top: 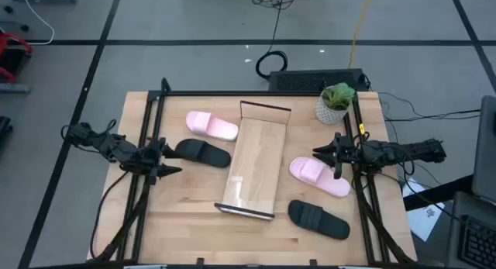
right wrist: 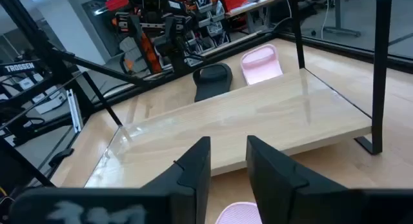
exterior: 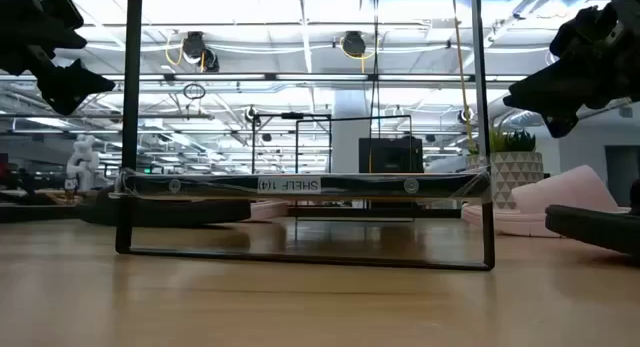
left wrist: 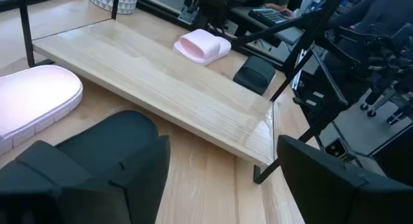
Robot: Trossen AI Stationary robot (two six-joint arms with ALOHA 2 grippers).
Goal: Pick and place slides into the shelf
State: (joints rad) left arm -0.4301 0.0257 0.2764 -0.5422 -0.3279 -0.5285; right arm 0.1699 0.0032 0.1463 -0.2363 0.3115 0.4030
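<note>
The shelf (top: pixel 256 164) is a long light-wood board on a dark wire frame in the middle of the table, with nothing on it. To its left lie a pink slide (top: pixel 211 125) and a black slide (top: pixel 203 153). To its right lie a pink slide (top: pixel 319 177) and a black slide (top: pixel 318 219). All four rest sole down on the tabletop. My left gripper (top: pixel 167 156) is open, raised beside the left black slide. My right gripper (top: pixel 325 154) is open with a narrow gap (right wrist: pixel 229 162), raised above the right pink slide (right wrist: pixel 239 214).
A potted plant (top: pixel 335 105) stands at the far right corner, close behind my right gripper. Dark frame rails (top: pixel 147 145) run along both table sides. Bare tabletop lies in front of the shelf's near end (top: pixel 244 238).
</note>
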